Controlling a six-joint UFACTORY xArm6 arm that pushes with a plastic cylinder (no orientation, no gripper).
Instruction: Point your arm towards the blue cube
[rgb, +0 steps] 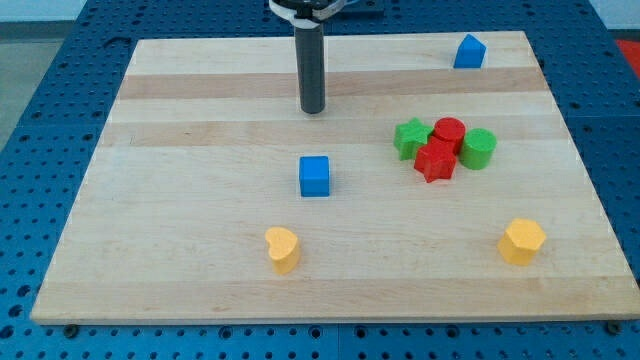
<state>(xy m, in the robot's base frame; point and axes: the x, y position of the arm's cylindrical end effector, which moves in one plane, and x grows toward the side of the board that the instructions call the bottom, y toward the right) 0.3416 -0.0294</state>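
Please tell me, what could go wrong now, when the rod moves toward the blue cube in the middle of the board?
1. My tip stands above the blue cube in the view, apart from it. If it overshoots, it may push the cube toward the yellow heart.
2. A second blue block sits near the view's top right; it could be mistaken for the target.
3. Drifting right may disturb the touching cluster around the red star.

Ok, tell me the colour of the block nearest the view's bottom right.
Yellow block, in the camera view.
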